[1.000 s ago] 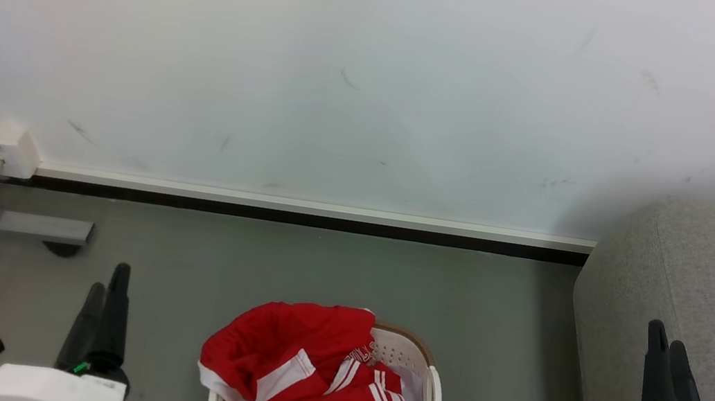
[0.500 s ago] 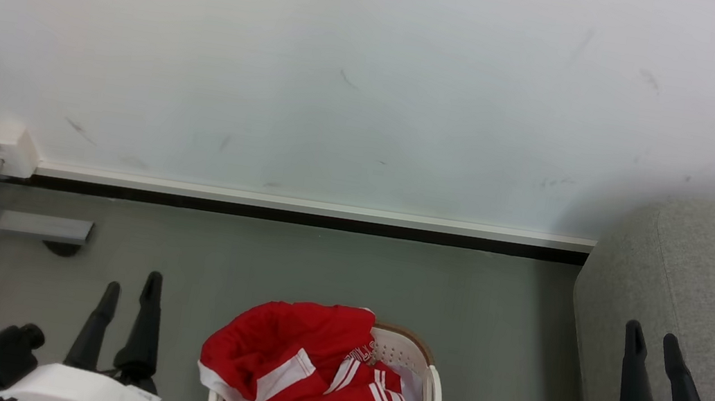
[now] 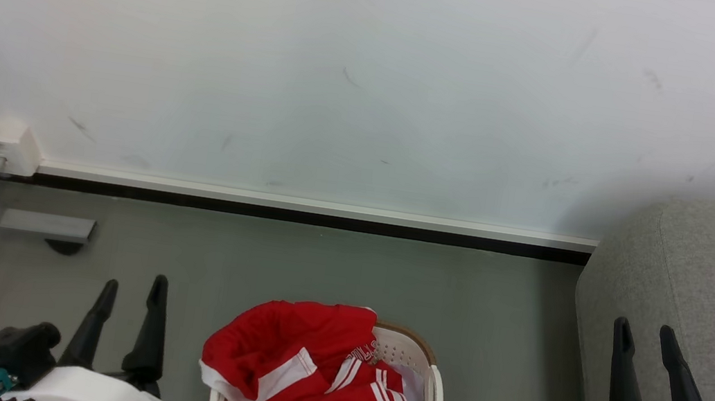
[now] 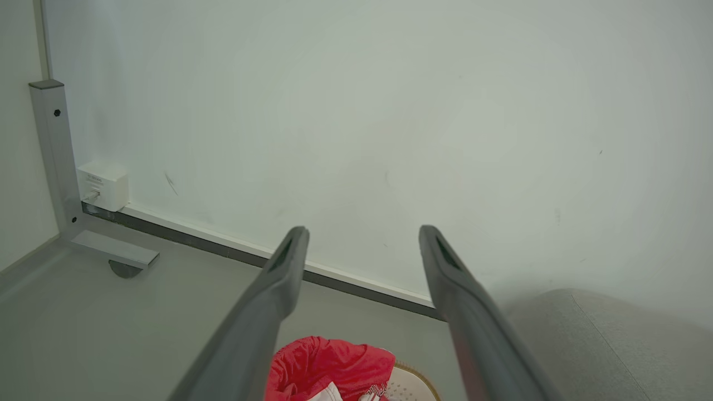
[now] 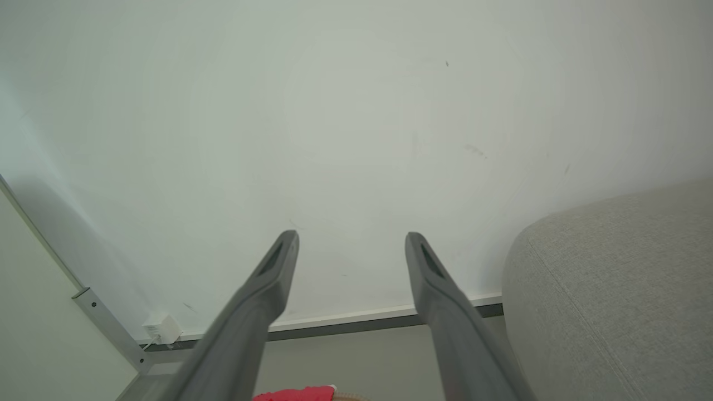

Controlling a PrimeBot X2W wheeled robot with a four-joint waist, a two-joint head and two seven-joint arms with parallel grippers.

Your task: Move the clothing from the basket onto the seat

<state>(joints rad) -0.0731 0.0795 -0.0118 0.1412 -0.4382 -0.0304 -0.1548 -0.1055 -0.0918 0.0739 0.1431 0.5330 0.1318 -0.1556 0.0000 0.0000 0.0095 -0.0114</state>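
Observation:
Red clothing with white stripes is heaped in the cream basket at the bottom middle of the head view, spilling over its left rim; white lettering shows on one fold. The same clothing shows between the left fingers in the left wrist view. The grey seat fills the right side. My left gripper hovers open to the left of the basket, holding nothing. My right gripper stands open in front of the seat, also holding nothing.
A white wall with a dark skirting strip runs across the back. A grey metal post with a foot plate and a small white box stand at the left. Grey floor lies between wall and basket.
Both grippers have stayed open: their fingers were apart a second ago and still stand apart. The left gripper has shifted right towards the basket and the right gripper slightly left.

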